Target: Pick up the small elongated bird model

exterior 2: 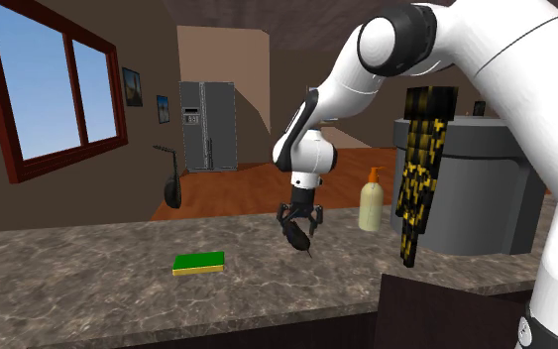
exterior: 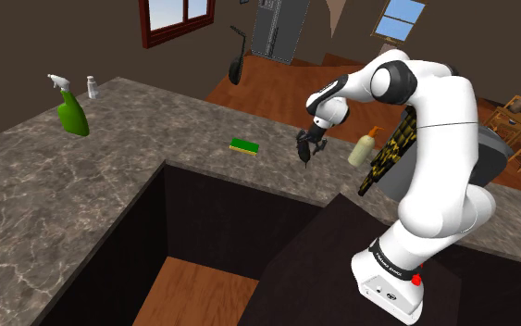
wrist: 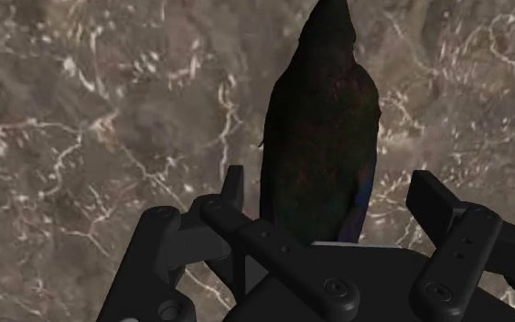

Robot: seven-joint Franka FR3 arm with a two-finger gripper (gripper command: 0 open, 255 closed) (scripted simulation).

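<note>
The end effector (exterior 2: 297, 218) points down at the marbled surface (exterior: 156, 130), its fingers apart on either side of the dark bird model (wrist: 319, 137), with slivers of stone showing between each finger and the bird. The bird sits between a green sponge (exterior 2: 198, 263) and a cream pump bottle (exterior 2: 371, 201).

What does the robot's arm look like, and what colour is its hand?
The arm is round and glossy white, with dark grey bands at its joints. Near its bottom sit a small red button and tiny black lettering. The gripper is all black.
</note>
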